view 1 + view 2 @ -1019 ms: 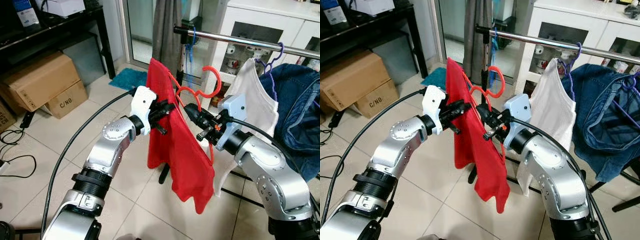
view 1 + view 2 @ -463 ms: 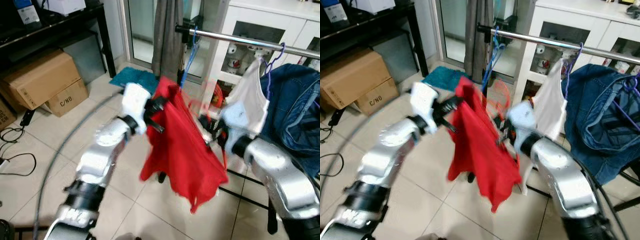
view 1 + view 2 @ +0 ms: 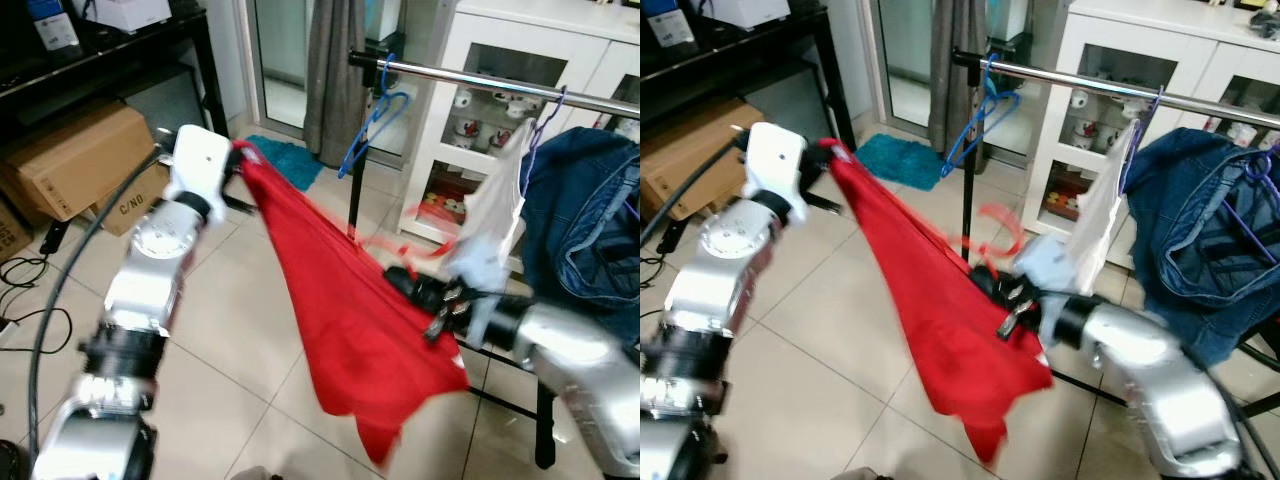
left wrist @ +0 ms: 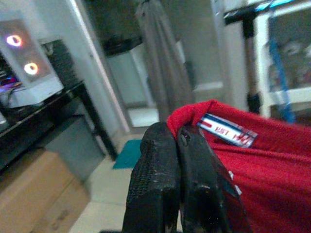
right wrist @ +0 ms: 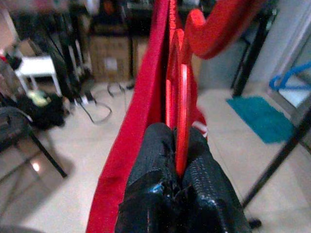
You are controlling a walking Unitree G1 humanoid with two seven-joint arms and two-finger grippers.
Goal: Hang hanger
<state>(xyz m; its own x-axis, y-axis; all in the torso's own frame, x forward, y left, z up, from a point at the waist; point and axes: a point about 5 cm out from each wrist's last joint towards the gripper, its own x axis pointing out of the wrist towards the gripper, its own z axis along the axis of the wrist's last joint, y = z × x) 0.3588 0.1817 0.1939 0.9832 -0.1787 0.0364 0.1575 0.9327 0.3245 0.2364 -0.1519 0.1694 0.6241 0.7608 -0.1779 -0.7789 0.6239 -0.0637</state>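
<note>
A red garment (image 3: 350, 320) is stretched slantwise between my two grippers, below and in front of the metal clothes rail (image 3: 470, 78). My left gripper (image 3: 238, 160) is out to the left and shut on the garment's neck edge; in the left wrist view the fingers (image 4: 160, 179) pinch the cloth beside its label. Lower down, my right gripper (image 3: 400, 283) is shut on the red hanger (image 3: 998, 228), whose hook is blurred. In the right wrist view the hanger (image 5: 183, 92) runs up from the shut fingers (image 5: 153, 160) beside the red cloth.
A blue hanger (image 3: 368, 122), a white top (image 3: 497, 200) and a denim jacket (image 3: 590, 220) hang on the rail. Behind it stand a white cabinet (image 3: 600, 40) and a grey curtain (image 3: 335, 70). Cardboard boxes (image 3: 80, 165) sit at the left under a black shelf; a teal mat (image 3: 300, 160) lies on the tiles.
My left arm has swung out to the left, pulling the garment's neck with it. The right gripper with the hanger has dropped lower. The cloth went from hanging bunched to stretched out.
</note>
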